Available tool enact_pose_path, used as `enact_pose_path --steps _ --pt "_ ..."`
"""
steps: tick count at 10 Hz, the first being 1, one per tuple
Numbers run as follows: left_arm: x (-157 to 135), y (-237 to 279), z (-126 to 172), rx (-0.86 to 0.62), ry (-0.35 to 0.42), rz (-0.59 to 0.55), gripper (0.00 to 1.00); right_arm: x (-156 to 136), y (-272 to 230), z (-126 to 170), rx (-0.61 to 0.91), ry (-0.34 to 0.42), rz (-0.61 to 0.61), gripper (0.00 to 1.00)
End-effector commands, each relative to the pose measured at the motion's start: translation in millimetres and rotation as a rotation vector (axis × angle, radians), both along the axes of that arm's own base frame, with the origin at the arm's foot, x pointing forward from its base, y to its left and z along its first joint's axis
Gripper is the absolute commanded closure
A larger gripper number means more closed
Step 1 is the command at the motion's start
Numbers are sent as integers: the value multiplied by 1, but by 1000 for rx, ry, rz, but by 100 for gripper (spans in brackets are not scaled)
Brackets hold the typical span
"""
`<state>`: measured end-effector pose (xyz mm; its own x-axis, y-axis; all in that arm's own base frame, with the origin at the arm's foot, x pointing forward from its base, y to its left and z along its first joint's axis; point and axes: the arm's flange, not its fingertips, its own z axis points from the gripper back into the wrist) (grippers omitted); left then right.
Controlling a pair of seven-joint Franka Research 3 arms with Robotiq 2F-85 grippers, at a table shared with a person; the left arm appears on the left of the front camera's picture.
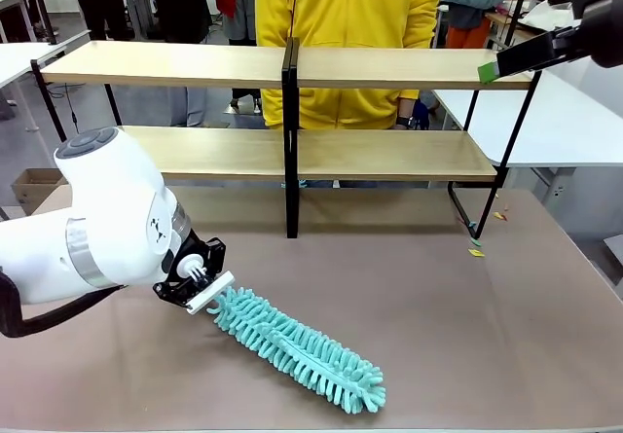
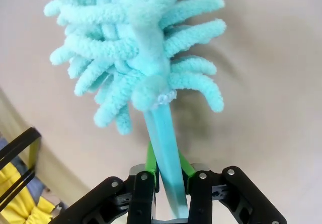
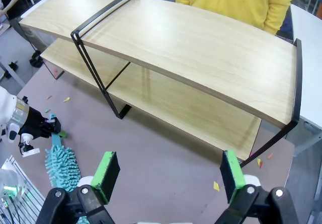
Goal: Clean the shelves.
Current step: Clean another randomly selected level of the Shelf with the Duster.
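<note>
The shelves (image 1: 389, 68) stand at the worktop's (image 1: 487, 336) far side, boards bare, a person behind. A duster (image 1: 292, 347) lies on the worktop, its handle clamped in the left gripper (image 2: 166, 183). The right gripper (image 3: 168, 178) is held spread above the shelves. Wiping is judged not begun; the duster must next be lifted to a board.

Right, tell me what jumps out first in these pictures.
The fluffy turquoise duster lies on the brown table, its handle clamped in the left gripper. Behind it stand the shelves, with a person in a yellow top beyond. The right gripper hangs open above the shelves' end.
</note>
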<state>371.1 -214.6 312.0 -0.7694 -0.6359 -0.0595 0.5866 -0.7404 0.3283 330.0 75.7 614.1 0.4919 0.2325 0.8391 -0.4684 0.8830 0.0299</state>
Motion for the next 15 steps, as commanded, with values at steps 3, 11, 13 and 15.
enact_pose_path --steps 3,11,13,15 --pt "-5 9 11 35 4 -26 100 1 -1 1 1 -1 0 0" --pt "-66 55 151 104 369 -125 100 1 -1 1 1 -1 0 0" --pt "-79 81 189 27 361 -54 100 1 -1 1 1 -1 0 0" --pt "-71 107 208 -111 375 37 100 1 -1 1 1 -1 0 0"
